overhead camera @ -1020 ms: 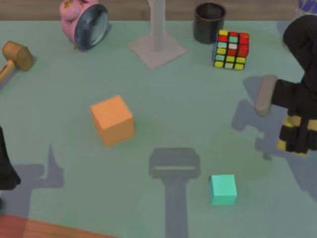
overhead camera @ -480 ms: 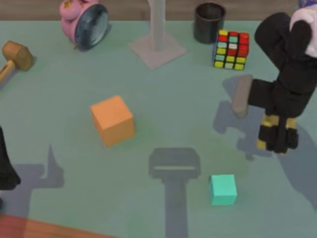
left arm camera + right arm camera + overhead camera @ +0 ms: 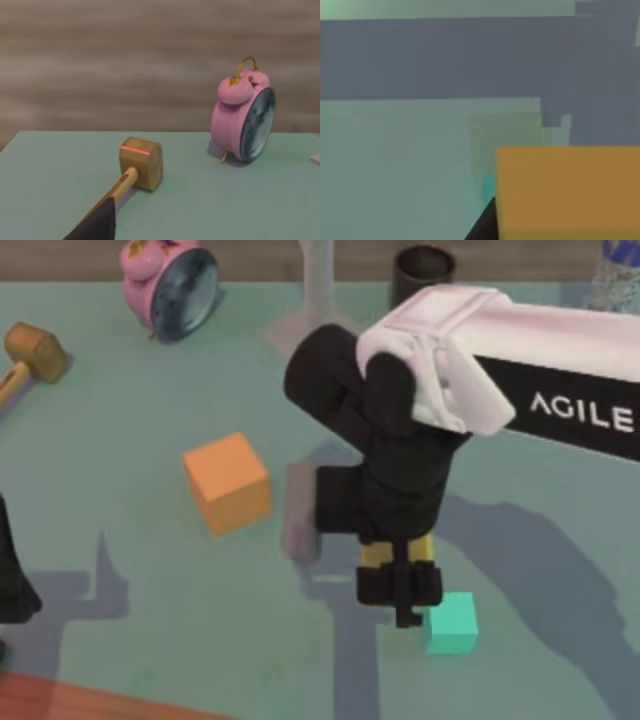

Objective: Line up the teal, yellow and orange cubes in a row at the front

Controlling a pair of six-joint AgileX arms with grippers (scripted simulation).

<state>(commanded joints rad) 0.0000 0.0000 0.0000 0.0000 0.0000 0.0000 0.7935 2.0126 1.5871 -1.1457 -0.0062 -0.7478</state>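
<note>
Overhead, my right gripper [image 3: 400,585] hangs just beside the teal cube [image 3: 450,623], on the side facing the orange cube [image 3: 227,482], with a yellow cube [image 3: 397,551] showing between its black fingers. The fingers look closed on that yellow block, and the teal cube sits at the front of the table [image 3: 120,440]. The orange cube lies well apart from the teal cube, farther back and toward the hammer [image 3: 30,358]. My left arm [image 3: 15,580] is parked at the table's left edge, forward of the hammer; whether its pincer is open or shut, I cannot tell. A pink alarm clock [image 3: 170,278] and a dark cup [image 3: 422,270] stand along the back edge, far behind the teal cube.

From the left wrist, only the hammer [image 3: 141,162] and the alarm clock [image 3: 245,125] appear, the clock standing well apart from the hammer head; no cube is in sight.

From the right wrist, the yellow cube [image 3: 567,192] fills the near corner, with a sliver of the teal cube [image 3: 488,189] peeking out just beside it.

As I judge it, the step in hand is setting the yellow cube down next to the teal one. Doing it well means lowering straight, keeping a small gap so the teal cube is not nudged, squaring the faces to the row, and releasing only once the block rests flat.
</note>
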